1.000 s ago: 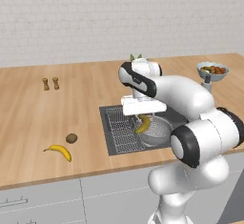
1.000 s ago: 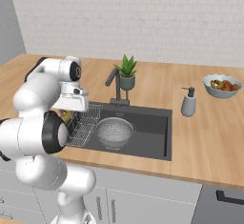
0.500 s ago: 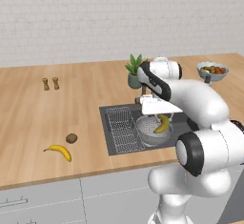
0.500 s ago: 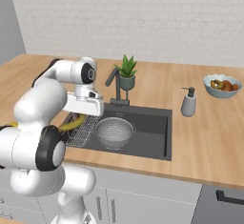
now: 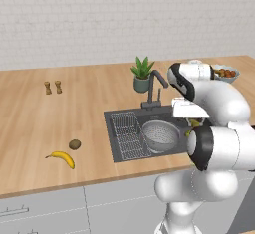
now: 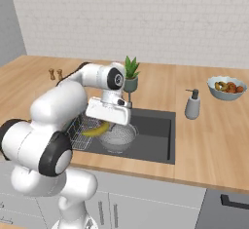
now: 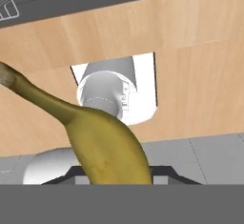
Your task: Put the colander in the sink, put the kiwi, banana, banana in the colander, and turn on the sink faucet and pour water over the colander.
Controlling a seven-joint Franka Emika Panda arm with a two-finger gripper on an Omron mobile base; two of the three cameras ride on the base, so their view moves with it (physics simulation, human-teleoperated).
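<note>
The grey perforated colander (image 5: 159, 134) (image 6: 118, 136) sits in the dark sink (image 5: 128, 116) (image 6: 154, 125), right of the wire rack (image 5: 127, 133). My gripper (image 6: 103, 124) is shut on the duller banana (image 6: 96, 129) (image 7: 109, 147), which hangs above the sink at the colander's rim; the fingers show on either side of the fruit. In the left base view my hand is in plain sight, and a bit of this banana (image 5: 193, 124) shows. The bright banana (image 5: 62, 158) and the kiwi (image 5: 74, 144) lie on the counter left of the sink. The faucet (image 5: 155, 86) stands behind the basin.
A potted plant (image 5: 142, 73) (image 6: 129, 74) stands beside the faucet. A soap dispenser (image 6: 192, 104) and a pale-blue fruit bowl (image 6: 226, 86) are right of the sink. Two small shakers (image 5: 52, 87) stand at the far left of the wooden counter.
My arm has swung to the right with the banana, carrying it from above the wire rack toward the colander. The fruit on the counter has not moved.
</note>
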